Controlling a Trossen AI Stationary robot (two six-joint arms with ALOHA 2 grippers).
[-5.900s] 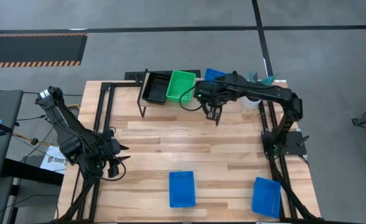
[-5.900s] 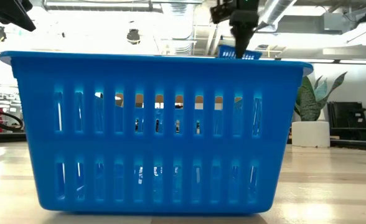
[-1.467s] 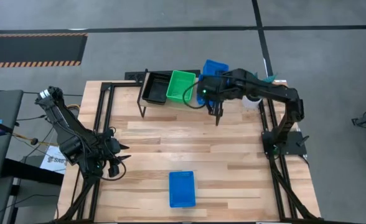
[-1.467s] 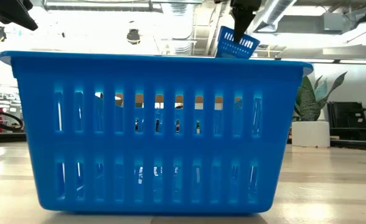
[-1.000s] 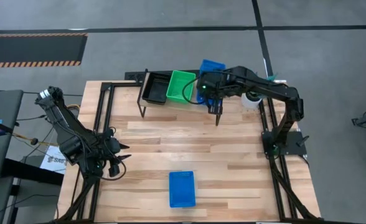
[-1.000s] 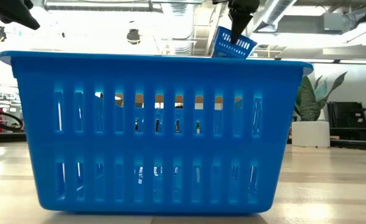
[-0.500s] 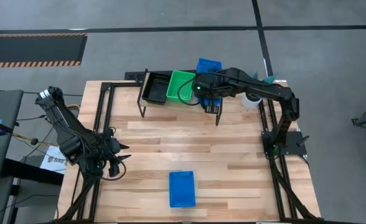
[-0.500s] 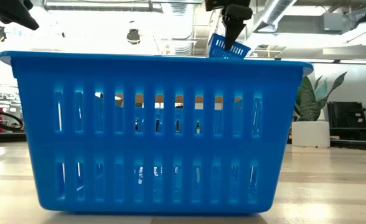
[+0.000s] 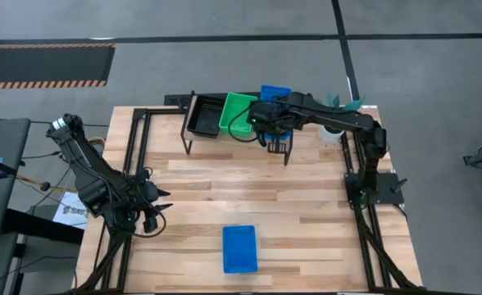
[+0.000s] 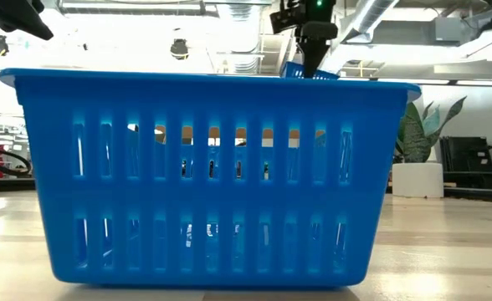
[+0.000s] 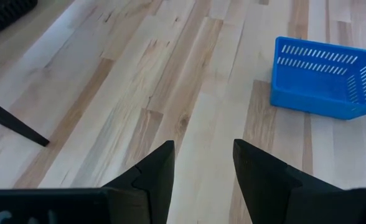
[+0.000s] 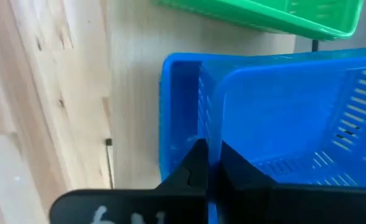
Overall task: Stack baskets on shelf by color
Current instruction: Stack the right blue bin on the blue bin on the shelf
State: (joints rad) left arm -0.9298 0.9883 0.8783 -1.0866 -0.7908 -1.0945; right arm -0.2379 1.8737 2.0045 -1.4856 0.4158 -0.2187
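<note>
Well left of the shelf [image 9: 193, 107], the left gripper [image 9: 152, 215] waits with fingers parted, empty. On the shelf sit black [image 9: 205, 115] and green baskets [image 9: 239, 111]; at its right end, the right gripper [image 12: 209, 163] pinches a blue basket [image 12: 295, 118] over another.

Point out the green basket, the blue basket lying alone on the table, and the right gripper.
green basket [image 9: 239, 112], high view, its inner floor.
lone blue basket [image 9: 240, 248], high view, middle of its floor.
right gripper [image 12: 209, 163], right wrist view, between the fingertips pinching a blue basket wall.
</note>
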